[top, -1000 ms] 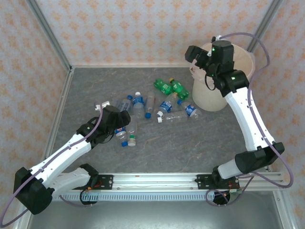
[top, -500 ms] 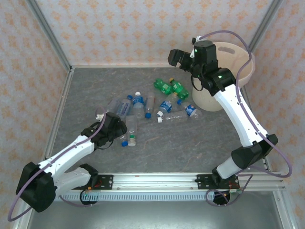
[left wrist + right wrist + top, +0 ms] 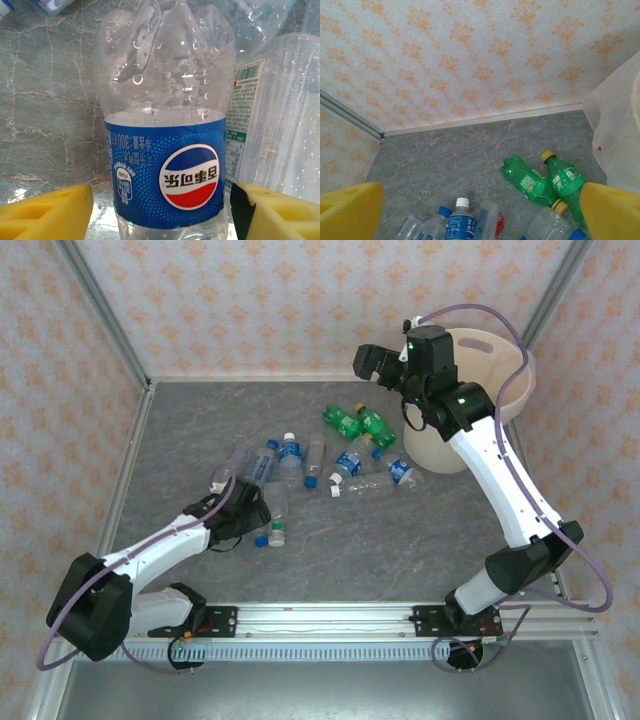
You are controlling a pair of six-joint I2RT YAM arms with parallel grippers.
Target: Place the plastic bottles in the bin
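Grey marbled tabletop, floral-papered walls. Small plastic bottles lie scattered mid-table, with two green bottles nearest the round cream-white bin at far right. My left gripper straddles a clear blue-labelled bottle at the pile's near edge; I cannot tell whether the fingers pinch it. My right gripper hangs high beside the bin rim, jaws wide apart.
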